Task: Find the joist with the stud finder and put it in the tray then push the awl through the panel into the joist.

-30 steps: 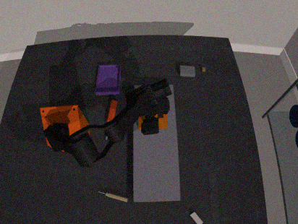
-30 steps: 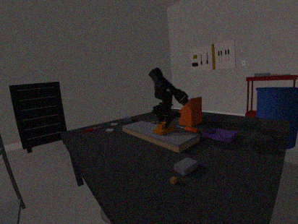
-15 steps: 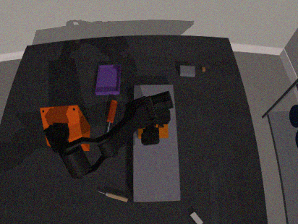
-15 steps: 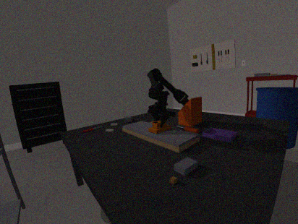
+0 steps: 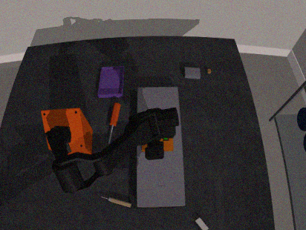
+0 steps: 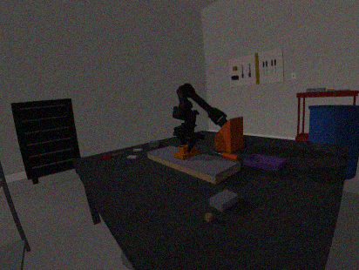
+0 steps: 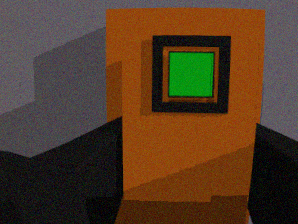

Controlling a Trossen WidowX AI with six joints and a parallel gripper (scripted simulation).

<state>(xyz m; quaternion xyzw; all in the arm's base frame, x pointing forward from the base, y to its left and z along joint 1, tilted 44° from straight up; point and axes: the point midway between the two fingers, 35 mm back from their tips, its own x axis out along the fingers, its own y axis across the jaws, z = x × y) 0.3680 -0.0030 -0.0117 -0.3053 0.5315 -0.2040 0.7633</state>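
Observation:
The orange stud finder (image 5: 169, 145) (image 6: 179, 153) (image 7: 185, 135) is on the grey floor panel (image 5: 160, 185) (image 6: 209, 167), near its middle. Its square light shows green in the wrist view. My gripper (image 5: 159, 142) (image 6: 186, 147) (image 7: 182, 124) is shut on the stud finder, with one dark finger at each side of it. The purple tray (image 5: 111, 79) (image 6: 266, 162) stands beyond the panel's far left corner in the top view, with nothing visible in it. The awl, with a tan handle (image 5: 120, 202), lies left of the panel's near end. The joist is hidden.
An orange-handled screwdriver (image 5: 115, 114) (image 6: 229, 156) lies between the tray and the arm. An orange bracket (image 5: 76, 130) (image 6: 235, 135) stands by the arm's base. A grey block (image 5: 192, 73) (image 6: 223, 200), a small brown piece (image 5: 209, 71) (image 6: 208, 217) and a white block (image 5: 201, 223) lie around the panel.

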